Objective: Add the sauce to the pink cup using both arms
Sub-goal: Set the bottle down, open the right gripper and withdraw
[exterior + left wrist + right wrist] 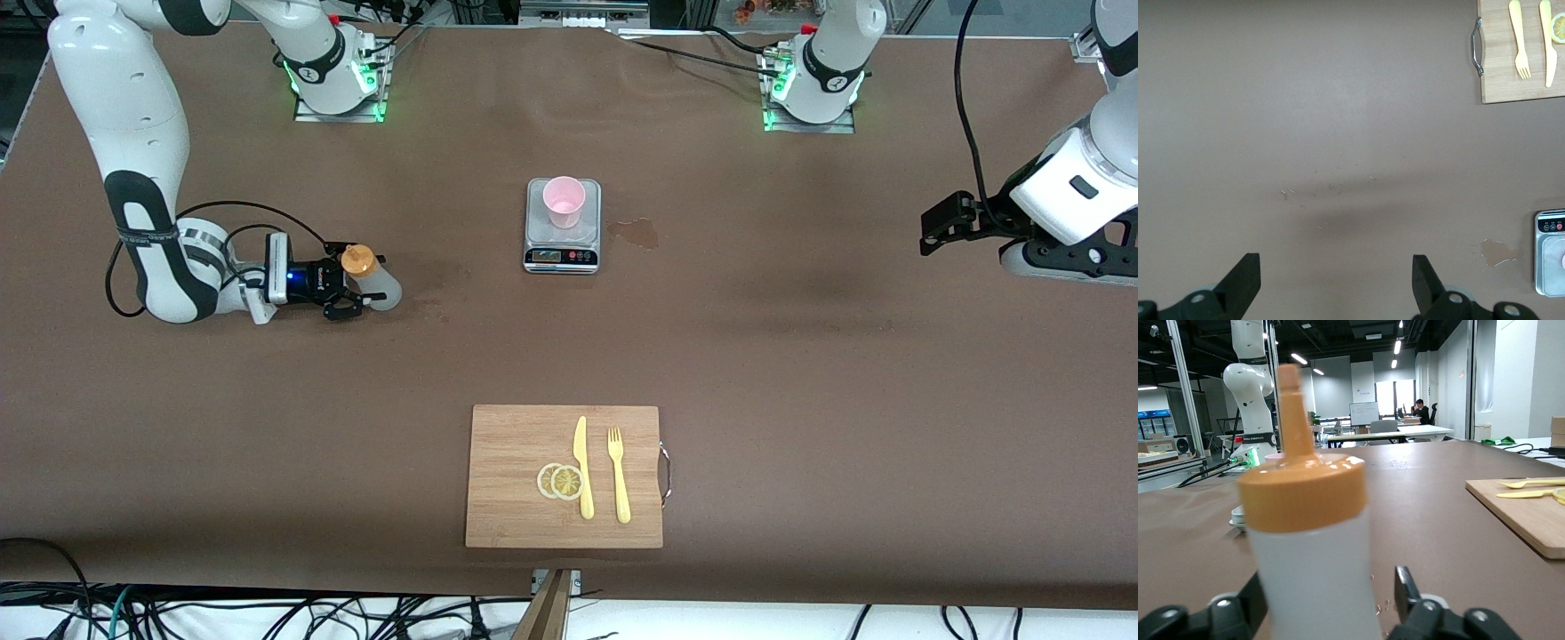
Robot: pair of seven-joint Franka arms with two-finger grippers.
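Two grippers: the right gripper (342,293) sits around the sauce (366,276), fingers apart, toward the right arm's end from the cup (564,201). It should back away from the bottle. The left gripper (1337,280) waits, wide open.

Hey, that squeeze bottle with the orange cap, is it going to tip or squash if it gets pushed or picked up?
The squeeze bottle looks tall for its base, with a heavy-looking orange cap, so a push high up would probably tip it. Its frosted plastic wall likely gives under a firm pinch. Translucent and pale, it may be fairly light.
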